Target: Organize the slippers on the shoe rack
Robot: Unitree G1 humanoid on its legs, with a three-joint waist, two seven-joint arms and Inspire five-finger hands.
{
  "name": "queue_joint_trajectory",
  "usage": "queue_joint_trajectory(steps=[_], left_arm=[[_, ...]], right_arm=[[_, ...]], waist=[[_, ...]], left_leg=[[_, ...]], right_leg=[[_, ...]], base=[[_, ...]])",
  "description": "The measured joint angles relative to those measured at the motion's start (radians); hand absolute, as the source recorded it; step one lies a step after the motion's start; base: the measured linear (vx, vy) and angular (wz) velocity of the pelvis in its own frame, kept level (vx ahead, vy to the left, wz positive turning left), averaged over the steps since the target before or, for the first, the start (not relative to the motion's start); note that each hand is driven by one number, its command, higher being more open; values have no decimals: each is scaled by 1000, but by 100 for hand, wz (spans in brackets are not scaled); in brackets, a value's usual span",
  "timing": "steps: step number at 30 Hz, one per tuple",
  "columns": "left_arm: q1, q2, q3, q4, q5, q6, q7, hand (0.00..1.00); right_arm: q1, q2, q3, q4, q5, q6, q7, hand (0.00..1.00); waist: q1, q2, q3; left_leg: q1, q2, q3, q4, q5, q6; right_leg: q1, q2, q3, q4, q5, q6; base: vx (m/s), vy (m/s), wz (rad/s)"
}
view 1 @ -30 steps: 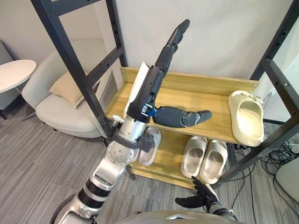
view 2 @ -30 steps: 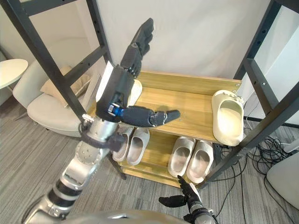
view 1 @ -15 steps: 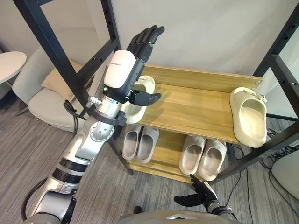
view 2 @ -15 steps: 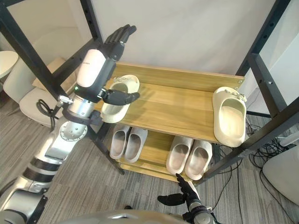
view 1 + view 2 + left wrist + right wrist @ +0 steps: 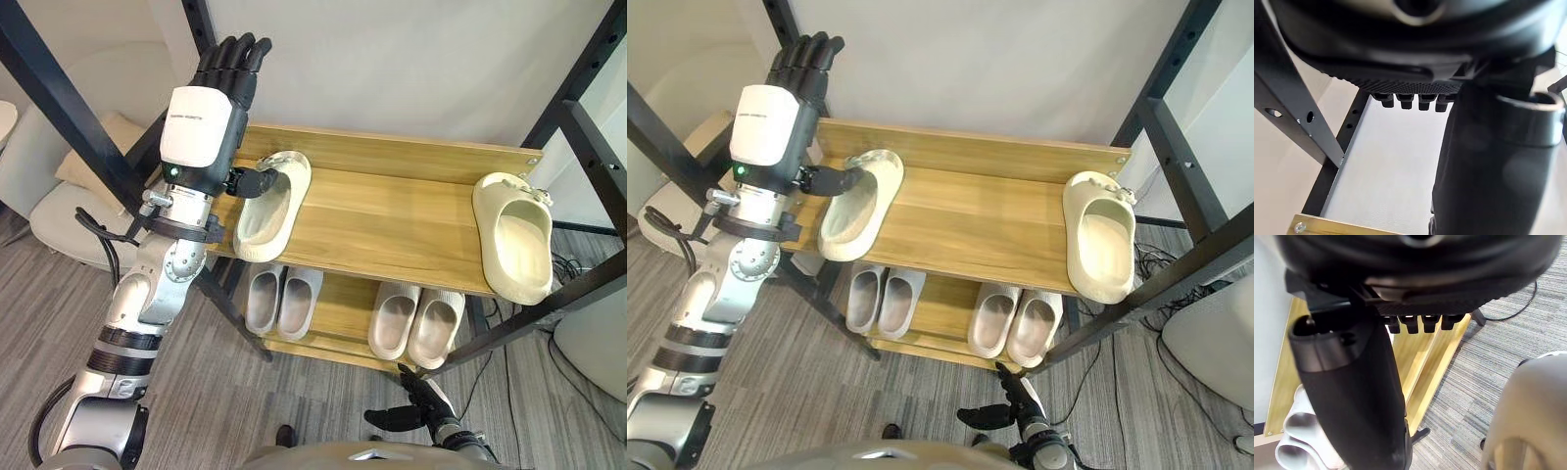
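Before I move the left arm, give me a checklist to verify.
1. Left robot hand free: ok, fingers straight, holding nothing.
2. Its thumb clear of the left cream slipper: cannot tell, it sits at the rim.
3. Cream slippers paired: not ok, right cream slipper lies at the top shelf's far end.
4. Shelf between them bare: ok.
5. Lower-shelf grey pair and beige pair side by side: ok.
6. Right robot hand out of the way: ok, low, open.

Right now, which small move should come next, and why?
Probably slide the left cream moulded slipper rightward along the wooden top shelf: the matching right cream slipper lies at the far end, and the open left hand is beside the left one.
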Motion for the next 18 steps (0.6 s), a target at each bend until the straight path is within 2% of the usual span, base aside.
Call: queue_joint_trajectory(steps=[10, 11, 15, 18], left_arm=[[-40, 2, -8, 73, 10, 4, -2, 100], [-54, 2, -19, 115, 21, 6, -10, 0], [-66, 25, -26, 210, 24, 17, -17, 0], [-74, 34, -27, 215, 24, 17, -20, 0]], right_arm=[[0, 2, 0, -16, -1, 0, -1, 100], [-1, 5, 0, -22, -1, 0, -1, 100], [-1, 11, -3, -26, -1, 0, -6, 100], [2, 11, -11, -26, -1, 0, -8, 100]], waist=[[-5, -3, 0], [-8, -3, 1], [-31, -4, 5], [-32, -4, 7]], left_leg=[[-17, 3, 33, 2, -6, 4], [-21, 4, 42, 2, -6, 4], [-33, 2, 59, 4, -5, 4], [-38, 1, 75, 9, -6, 4]], right_leg=[[-39, 0, 38, 6, 12, 0], [-48, 1, 47, 6, 15, -1], [-56, 3, 61, -22, 40, -3], [-61, 3, 74, -30, 51, -5]], base=[[-25, 18, -11], [-17, 16, -17], [-10, 15, -15], [-12, 18, -12]])
